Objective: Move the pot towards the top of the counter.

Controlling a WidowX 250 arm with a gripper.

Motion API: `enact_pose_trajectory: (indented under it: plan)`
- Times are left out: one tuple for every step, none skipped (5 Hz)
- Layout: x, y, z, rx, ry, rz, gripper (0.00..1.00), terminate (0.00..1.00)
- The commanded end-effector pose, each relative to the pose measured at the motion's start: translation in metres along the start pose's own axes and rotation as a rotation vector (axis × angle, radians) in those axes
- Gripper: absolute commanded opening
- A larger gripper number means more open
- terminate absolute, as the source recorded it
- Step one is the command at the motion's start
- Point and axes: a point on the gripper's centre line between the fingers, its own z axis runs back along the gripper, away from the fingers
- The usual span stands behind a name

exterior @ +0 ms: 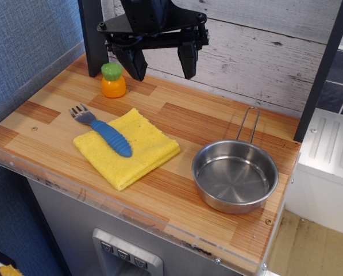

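The pot [235,177] sits near the front right corner of the tabletop [177,118], empty, with its wire loop handle [247,124] pointing toward the back edge. You are dealing with thin polished steel: probably light, fully rigid, and slick, so a pinch on the curved wall would likely slip. The rolled rim looks like the better hold, one jaw inside and one outside, or else the wire handle, though that is narrow and could let the pan swing. On smooth laminate it should also slide easily if you push or drag it.

Going left to right, the tabletop is striped wood-look plank with a clear plastic strip along the front edge. Toward the back left corner stands a small orange toy vegetable [113,80] with a green top, glossy and rounded. In front of it, left of centre, lies a folded yellow cloth [141,154], soft and nubbly, with a fork [102,130] resting across it; the fork has a ribbed blue handle and grey tines that overhang the cloth's edge. The pot is close to the cloth, to its right.

The gripper [162,63] hangs above the back edge, beside the toy vegetable, its dark jaws spread and holding nothing. The strip between the pot and the back edge looks bare, so you have room.
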Motion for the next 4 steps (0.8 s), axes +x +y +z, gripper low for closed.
enact_pose_trajectory:
  plan:
    - [0.0,0.0,0.0,0.0,0.0,0.0,1.0,0.0]
    - [-0.01,-0.012,-0.014,-0.059,-0.011,0.002,1.0,0.0]
    - [-0.018,-0.022,-0.026,-0.092,-0.01,0.017,1.0,0.0]
    - [-0.025,-0.034,-0.042,-0.12,-0.013,0.027,1.0,0.0]
